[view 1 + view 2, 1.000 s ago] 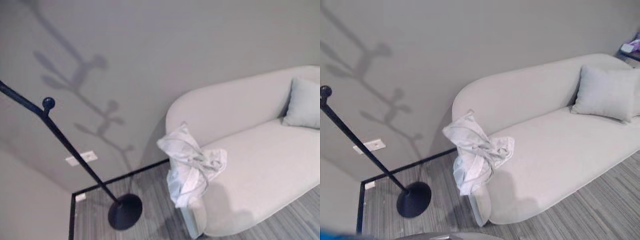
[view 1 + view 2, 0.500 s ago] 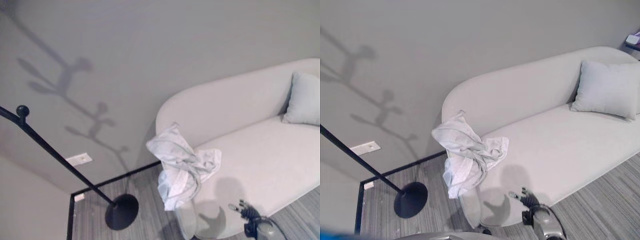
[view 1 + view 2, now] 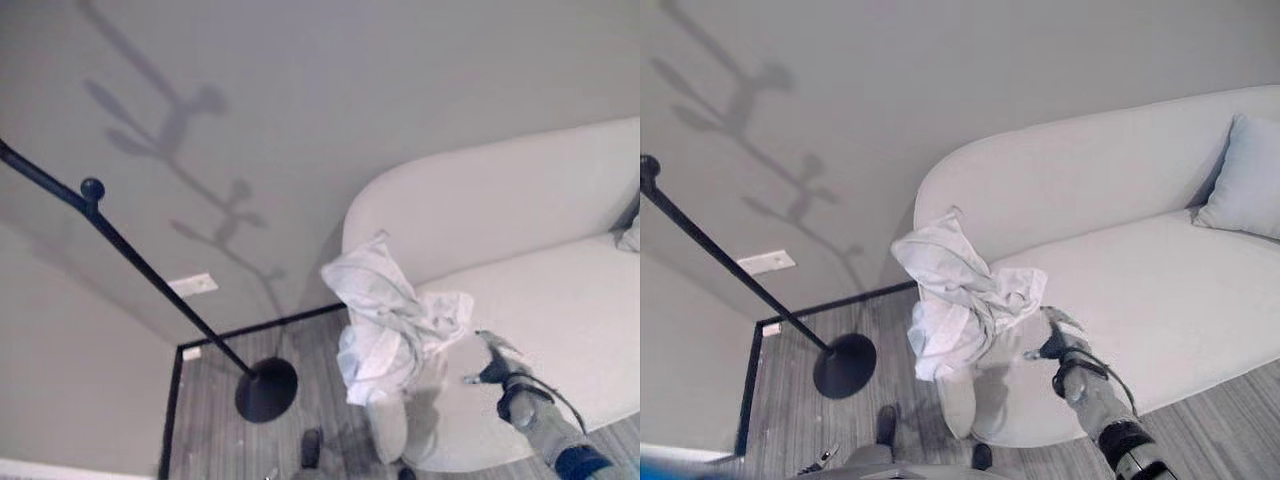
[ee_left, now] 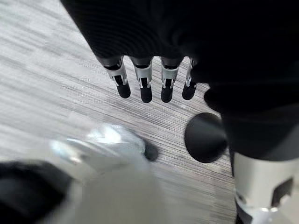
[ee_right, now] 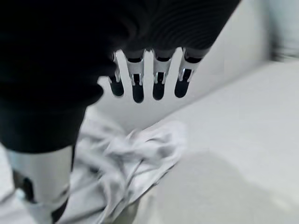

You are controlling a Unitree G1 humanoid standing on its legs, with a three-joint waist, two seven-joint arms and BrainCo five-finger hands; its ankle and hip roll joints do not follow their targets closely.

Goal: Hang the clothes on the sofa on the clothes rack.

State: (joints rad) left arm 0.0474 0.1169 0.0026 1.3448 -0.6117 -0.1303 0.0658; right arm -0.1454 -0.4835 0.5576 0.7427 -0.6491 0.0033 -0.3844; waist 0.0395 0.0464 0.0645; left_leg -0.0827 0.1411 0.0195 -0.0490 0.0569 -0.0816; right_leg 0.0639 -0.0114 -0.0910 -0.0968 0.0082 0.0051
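Note:
A crumpled white garment (image 3: 393, 313) (image 3: 958, 299) hangs over the rounded left end of the pale sofa (image 3: 1140, 300), part on the seat and part down its side. My right hand (image 3: 1058, 339) (image 3: 497, 362) hovers over the seat just right of the garment, apart from it, fingers (image 5: 136, 87) straight and open. Beyond them the right wrist view shows the garment (image 5: 126, 168). The black clothes rack (image 3: 150, 280) leans across the left, its round base (image 3: 266, 389) on the floor beside the sofa's end. My left hand (image 4: 149, 79) hangs open above the striped floor.
A pale cushion (image 3: 1242, 180) rests at the sofa's right. The grey wall (image 3: 300, 120) stands behind the rack and the sofa. A black floor strip (image 3: 175, 400) borders the striped floor left of the rack's base. A white wall socket (image 3: 193, 285) sits low on the wall.
The camera has shifted, so the whole scene sits differently. My right hand has risen from the lower edge to over the seat, close beside the garment. The garment has not moved.

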